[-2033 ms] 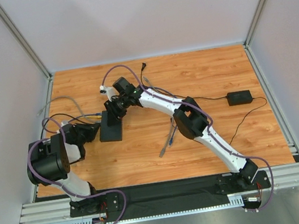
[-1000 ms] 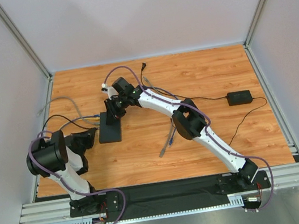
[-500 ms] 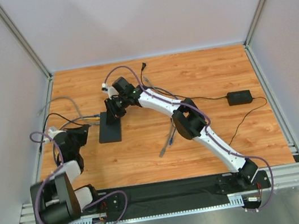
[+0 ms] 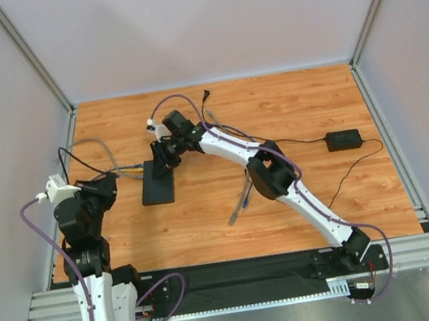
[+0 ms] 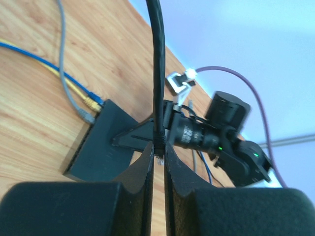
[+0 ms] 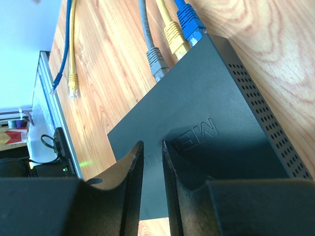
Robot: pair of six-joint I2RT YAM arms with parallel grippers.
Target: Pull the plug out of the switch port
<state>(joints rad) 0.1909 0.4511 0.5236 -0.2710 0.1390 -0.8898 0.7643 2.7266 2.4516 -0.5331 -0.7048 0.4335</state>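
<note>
The switch [image 4: 159,188] is a flat black box lying on the wooden table. In the left wrist view my left gripper [image 5: 158,153] is shut on the plug [image 5: 158,139] of a black cable, held in the air, clear of the switch [image 5: 101,145]. Grey, yellow and blue plugs [image 5: 87,107] sit in the switch port edge [image 6: 194,42]. My right gripper [image 6: 151,143] has its tips down on the switch's top [image 6: 206,147], jaws narrowly apart with nothing between them. From above, the left gripper [image 4: 110,186] is left of the switch and the right gripper [image 4: 162,163] is over its far end.
A small black adapter brick [image 4: 343,140] lies at the right with its thin lead. Loose cables [image 4: 241,197] cross the table's middle. Loose blue and yellow plugs [image 6: 73,83] lie beyond the switch. Metal frame rails [image 4: 62,235] border the table's left side.
The left arm has drawn back leftwards and risen, carrying the black cable's plug away from the switch. The right arm has stayed pressed on the switch.
</note>
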